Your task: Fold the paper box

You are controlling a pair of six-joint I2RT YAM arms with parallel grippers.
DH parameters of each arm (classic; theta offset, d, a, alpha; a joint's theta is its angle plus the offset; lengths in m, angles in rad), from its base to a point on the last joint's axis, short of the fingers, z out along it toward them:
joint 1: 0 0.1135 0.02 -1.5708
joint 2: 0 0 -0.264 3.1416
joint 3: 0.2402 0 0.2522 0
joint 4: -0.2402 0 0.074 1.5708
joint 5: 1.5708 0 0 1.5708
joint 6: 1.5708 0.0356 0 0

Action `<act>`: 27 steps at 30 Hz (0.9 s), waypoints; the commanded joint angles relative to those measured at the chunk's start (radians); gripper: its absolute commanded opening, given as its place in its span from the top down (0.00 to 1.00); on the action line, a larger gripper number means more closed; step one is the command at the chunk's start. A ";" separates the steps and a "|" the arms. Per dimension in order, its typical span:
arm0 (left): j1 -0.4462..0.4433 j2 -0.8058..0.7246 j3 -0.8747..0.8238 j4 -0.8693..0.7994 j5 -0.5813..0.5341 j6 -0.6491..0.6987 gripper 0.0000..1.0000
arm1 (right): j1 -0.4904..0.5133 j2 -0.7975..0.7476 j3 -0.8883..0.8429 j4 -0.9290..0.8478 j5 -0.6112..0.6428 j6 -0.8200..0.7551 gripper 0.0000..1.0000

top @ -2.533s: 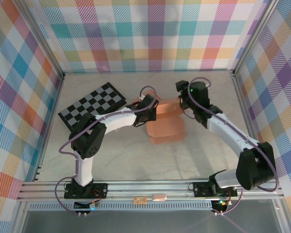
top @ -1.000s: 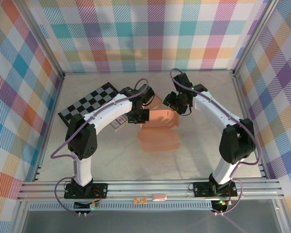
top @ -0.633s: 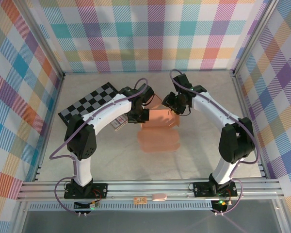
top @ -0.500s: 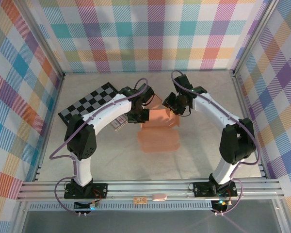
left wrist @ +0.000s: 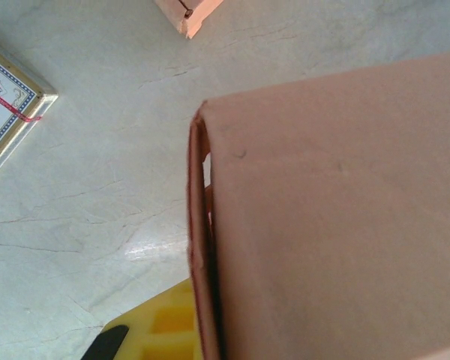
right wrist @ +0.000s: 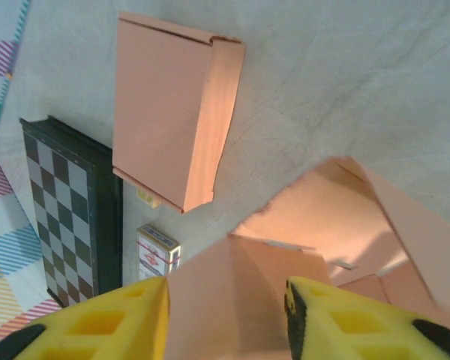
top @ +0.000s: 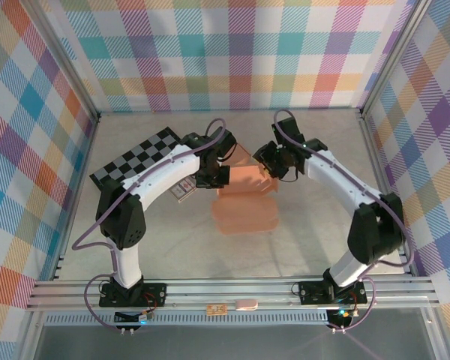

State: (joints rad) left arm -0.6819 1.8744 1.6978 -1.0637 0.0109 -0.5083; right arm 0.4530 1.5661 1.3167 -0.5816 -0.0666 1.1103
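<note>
While the right gripper (right wrist: 226, 300) is open near a flap of the paper box (top: 244, 206), the left gripper (top: 214, 178), grip unreadable, seemingly braces a wall; next, fold that flap inward.

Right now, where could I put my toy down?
Bare table lies between the paper box and the front rail, and along the back wall. Crowded: mid-table, where the left gripper and right gripper meet it, and by the chessboard.

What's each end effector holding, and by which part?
The right end effector holds nothing; whether the left end effector grips the paper box cannot be told.
</note>
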 commanded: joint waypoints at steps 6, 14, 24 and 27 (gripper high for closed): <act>0.004 -0.041 0.006 -0.001 -0.007 0.017 1.00 | 0.007 -0.249 -0.220 -0.024 0.064 -0.176 0.54; 0.004 -0.039 0.014 0.004 0.000 0.016 1.00 | 0.027 -0.224 -0.315 0.032 0.045 -0.168 0.55; 0.002 -0.043 0.014 0.003 0.000 0.014 1.00 | 0.026 -0.095 -0.278 0.078 0.081 -0.174 0.63; 0.002 -0.044 0.013 0.001 0.001 0.013 1.00 | 0.026 -0.090 -0.290 0.093 0.091 -0.172 0.63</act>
State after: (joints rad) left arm -0.6819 1.8706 1.6978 -1.0634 0.0078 -0.5045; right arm 0.4755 1.4734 1.0080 -0.5114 0.0002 0.9524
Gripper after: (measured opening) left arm 0.053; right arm 0.370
